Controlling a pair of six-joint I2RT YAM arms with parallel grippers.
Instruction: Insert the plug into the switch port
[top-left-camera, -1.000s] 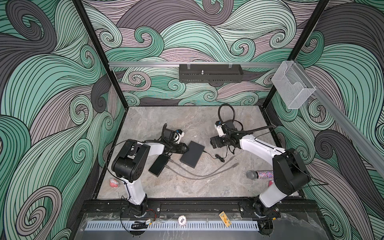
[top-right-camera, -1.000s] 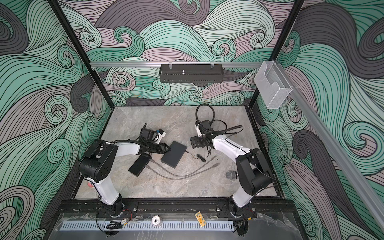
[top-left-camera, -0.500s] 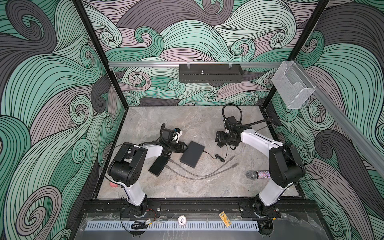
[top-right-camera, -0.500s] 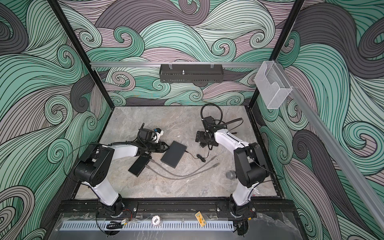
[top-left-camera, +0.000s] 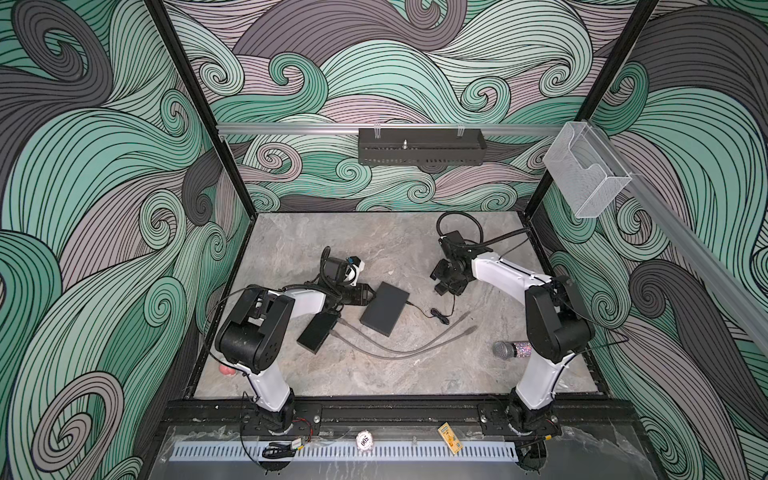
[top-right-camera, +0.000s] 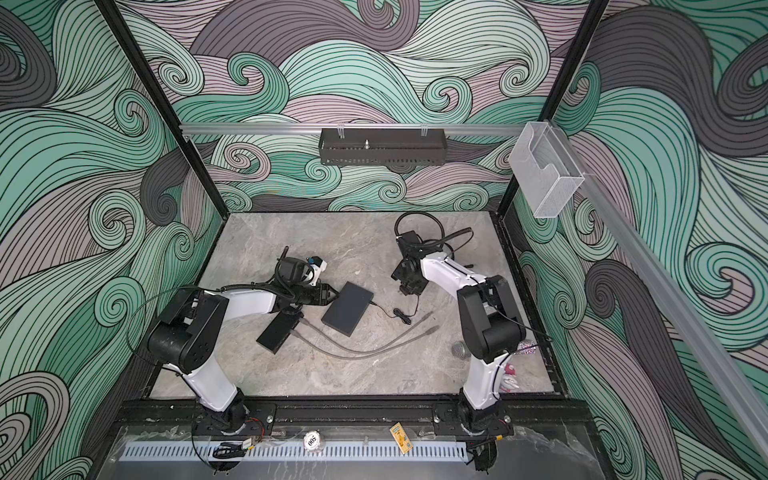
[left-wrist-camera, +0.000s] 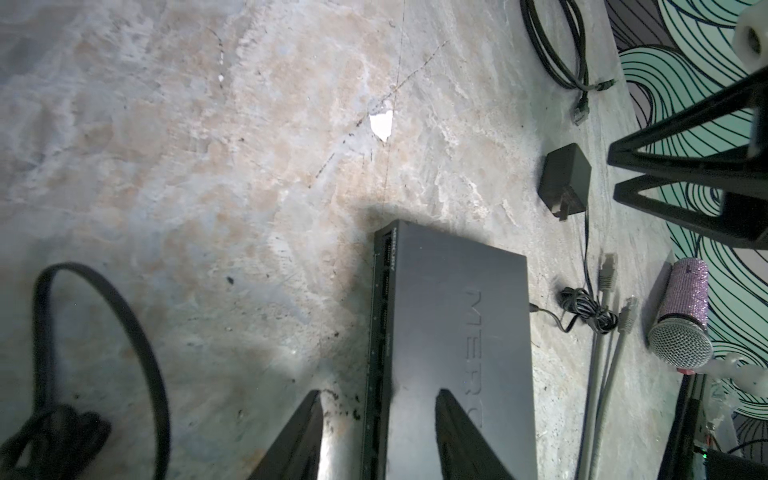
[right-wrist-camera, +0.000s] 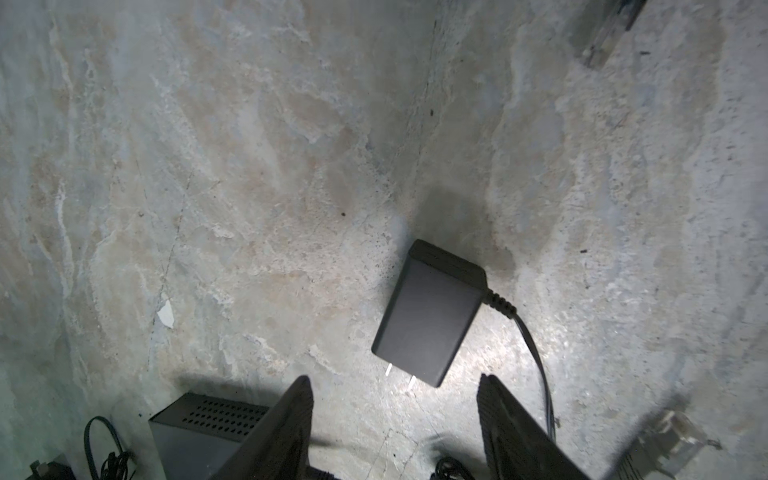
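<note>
The black switch (top-left-camera: 384, 307) (top-right-camera: 348, 308) lies flat mid-table, its port row along one long edge (left-wrist-camera: 380, 332). My left gripper (top-left-camera: 371, 293) (left-wrist-camera: 379, 395) is open and straddles that port edge. One finger hangs over the switch top and the other over bare table. Two grey cables curve in front of the switch, each with one clear plug loose to the right. My right gripper (top-left-camera: 446, 289) (right-wrist-camera: 395, 382) stands open just behind the black power adapter (right-wrist-camera: 428, 316), holding nothing.
A second black box (top-left-camera: 318, 332) lies left of the switch. A glitter microphone (top-left-camera: 509, 350) rests by the right arm's base. A coiled black cable (top-left-camera: 457, 220) sits at the back right. The adapter's thin lead (top-left-camera: 436, 311) runs to the switch.
My right gripper has shifted slightly to the right over the adapter and its jaws have narrowed. My left gripper stays at the switch's corner.
</note>
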